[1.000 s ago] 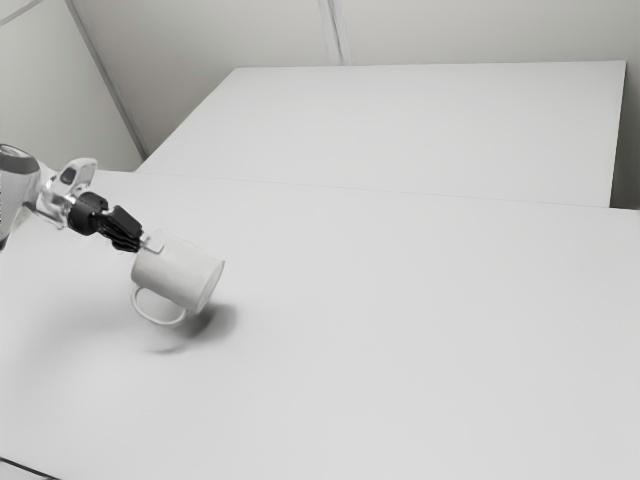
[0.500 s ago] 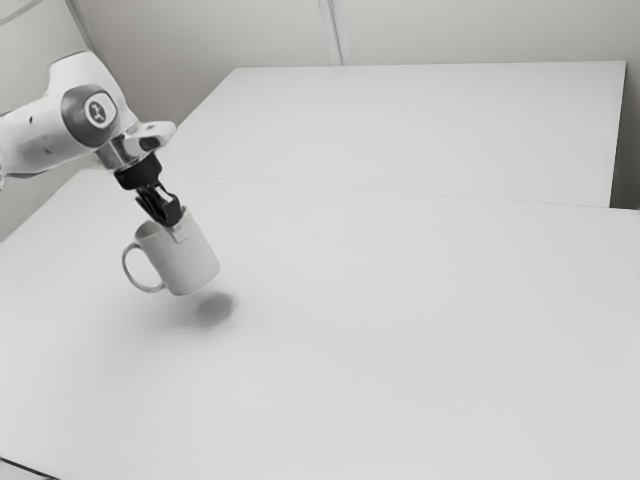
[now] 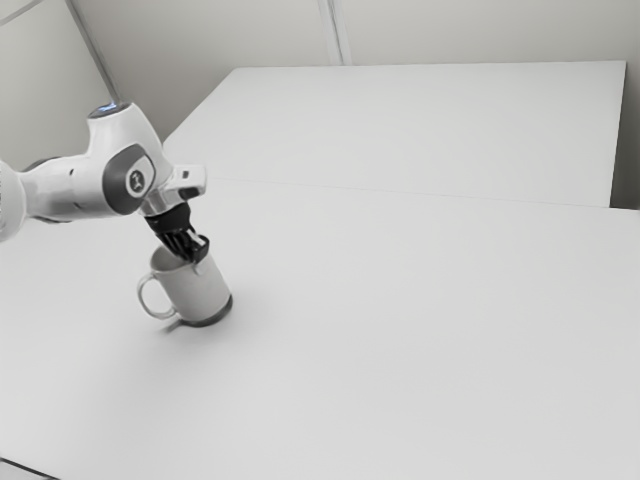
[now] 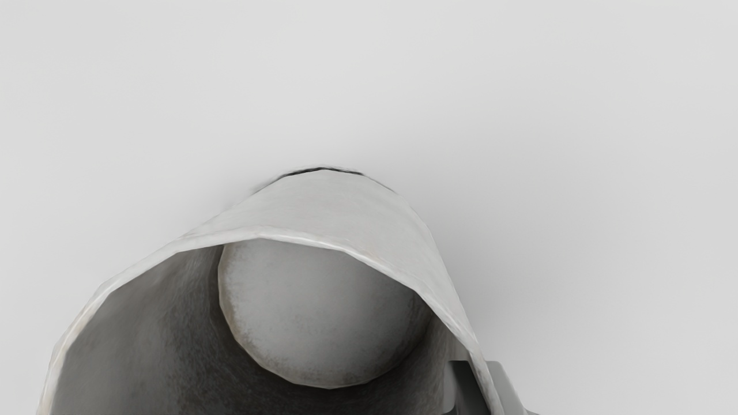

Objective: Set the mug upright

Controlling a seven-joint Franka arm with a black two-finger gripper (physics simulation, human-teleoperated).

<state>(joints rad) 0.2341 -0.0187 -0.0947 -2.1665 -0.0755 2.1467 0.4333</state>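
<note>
Mug: I have the mug (image 3: 195, 292) over the near table (image 3: 400, 380), toward the exterior view's left. It leans a little, its mouth tipped toward the exterior view's left and its base low, right at its dark shadow. I can't tell whether the whole base is seated.
Change in tilt: a second ago it lay steeply over, with the handle (image 3: 155, 298) slung beneath the body; half a second ago it was partly raised, with its shadow apart from it. Now it stands closer to upright and lower, the shadow meets the base, and the handle is out on the exterior view's left side.
Gripper: my gripper (image 3: 197, 259) is closed down to the thickness of the mug's wall and has hold of it at the rim (image 4: 300, 235). In the wrist view one finger (image 4: 464, 389) is inside the mug and the other (image 4: 508, 389) outside, the wall pinched between them.
Arm: my arm (image 3: 80, 188) has come farther in from the exterior view's left than a second ago, and the hand points down more steeply. Since the half-second mark it has lowered.
Inside: past the rim I can see the mug's round floor (image 4: 323, 311).
</note>
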